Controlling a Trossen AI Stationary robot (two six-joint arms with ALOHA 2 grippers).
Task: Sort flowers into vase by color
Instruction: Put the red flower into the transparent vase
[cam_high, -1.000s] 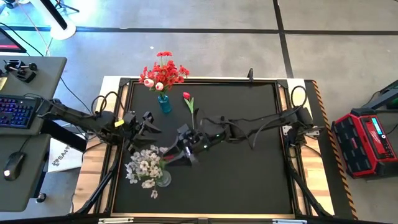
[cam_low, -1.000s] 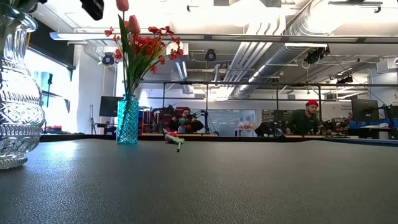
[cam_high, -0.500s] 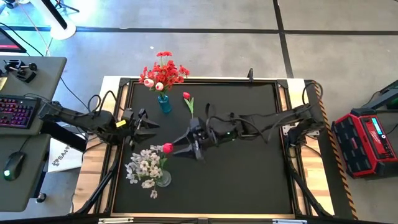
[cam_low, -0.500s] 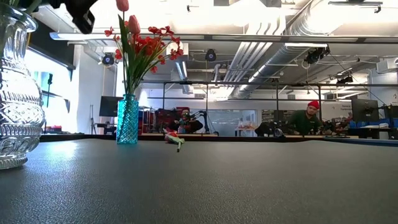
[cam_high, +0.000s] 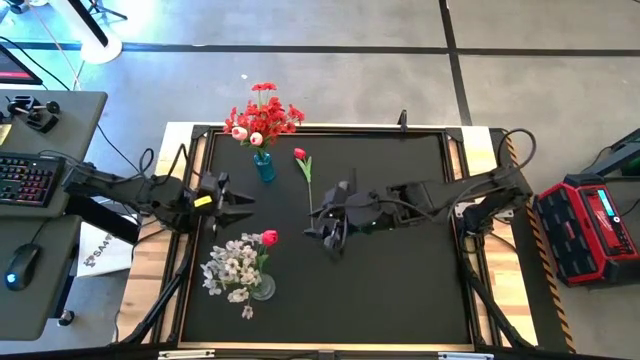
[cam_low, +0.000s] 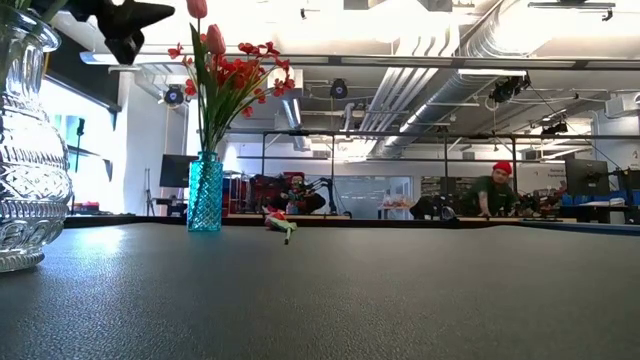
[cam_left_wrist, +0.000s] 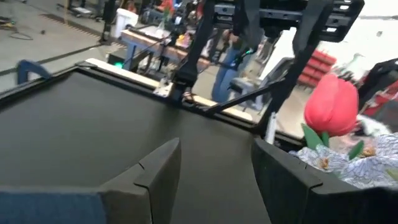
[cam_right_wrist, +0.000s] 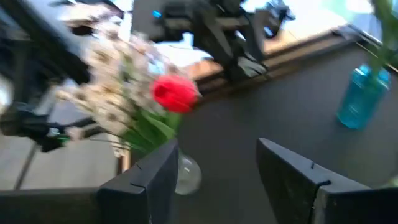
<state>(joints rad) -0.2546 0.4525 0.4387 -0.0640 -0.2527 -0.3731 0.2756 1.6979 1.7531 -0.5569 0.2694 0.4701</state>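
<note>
A clear glass vase near the table's front left holds white flower sprays and one red tulip; the vase also shows in the low view. A blue vase at the back holds red and pink flowers. Another red tulip lies flat on the table to the right of the blue vase. My right gripper is open and empty, to the right of the glass vase. In its wrist view it faces the tulip. My left gripper is open and empty between the two vases.
The black table top is bare on its right half. A raised frame runs around it. People sit at desks in the room beyond the table. A red case stands on the floor to the right.
My right gripper has drawn back from above the glass vase toward the table's right edge. The red tulip it came away from now stands in the glass vase among the white flowers.
</note>
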